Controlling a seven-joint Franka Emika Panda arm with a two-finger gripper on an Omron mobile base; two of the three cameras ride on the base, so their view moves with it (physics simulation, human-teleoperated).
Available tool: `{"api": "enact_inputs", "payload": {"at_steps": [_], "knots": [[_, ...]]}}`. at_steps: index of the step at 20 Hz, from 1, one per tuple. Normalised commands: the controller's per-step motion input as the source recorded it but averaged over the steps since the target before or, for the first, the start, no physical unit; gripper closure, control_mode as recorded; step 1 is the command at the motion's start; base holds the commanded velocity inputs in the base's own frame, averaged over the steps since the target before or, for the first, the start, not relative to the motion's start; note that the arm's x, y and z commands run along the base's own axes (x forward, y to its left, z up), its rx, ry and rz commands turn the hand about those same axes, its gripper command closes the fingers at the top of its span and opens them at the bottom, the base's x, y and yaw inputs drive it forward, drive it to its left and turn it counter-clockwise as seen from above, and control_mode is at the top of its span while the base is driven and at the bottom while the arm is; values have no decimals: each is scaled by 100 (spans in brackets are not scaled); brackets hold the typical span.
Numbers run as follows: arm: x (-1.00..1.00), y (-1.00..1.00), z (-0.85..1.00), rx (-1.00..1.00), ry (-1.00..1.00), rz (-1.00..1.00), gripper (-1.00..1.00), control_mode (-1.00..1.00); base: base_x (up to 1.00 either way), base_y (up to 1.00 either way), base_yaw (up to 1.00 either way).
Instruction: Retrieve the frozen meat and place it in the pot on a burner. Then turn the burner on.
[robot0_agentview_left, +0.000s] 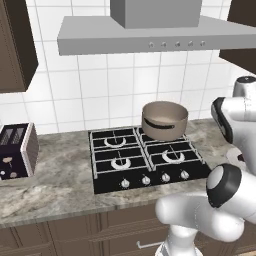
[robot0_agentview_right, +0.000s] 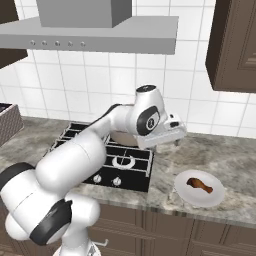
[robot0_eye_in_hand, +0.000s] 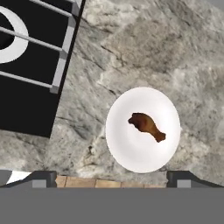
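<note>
The frozen meat (robot0_eye_in_hand: 146, 125) is a small reddish-brown drumstick-shaped lump lying on a flat white plate (robot0_eye_in_hand: 131, 151) on the stone counter, right of the cooktop. My gripper (robot0_eye_in_hand: 113, 178) hovers above the plate's near edge, open, with nothing between its fingers. From the right base view the hand (robot0_agentview_right: 172, 134) hangs over the counter between the stove and the plate (robot0_agentview_right: 210, 199), left of and above the meat (robot0_agentview_right: 200, 185). The tan pot (robot0_agentview_left: 164, 120) stands on the back right burner; its lower side (robot0_agentview_right: 122, 137) peeks out behind my forearm.
The black cooktop (robot0_agentview_left: 150, 155) has a row of silver knobs (robot0_agentview_left: 155, 178) along its front. A toaster (robot0_agentview_left: 17, 150) sits at the counter's far left. A range hood (robot0_agentview_left: 150, 30) hangs overhead, and dark wall cabinets (robot0_agentview_right: 232, 45) flank it.
</note>
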Motion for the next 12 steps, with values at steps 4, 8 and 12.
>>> {"api": "enact_inputs", "payload": {"at_steps": [4,8,12], "knots": [[0,-28,-22,0,16,0,-100,-100,0,0,0],[0,-31,-3,1,16,0,-100,-100,0,0,0],[0,-19,0,1,1,0,-100,-100,0,0,0]]}}
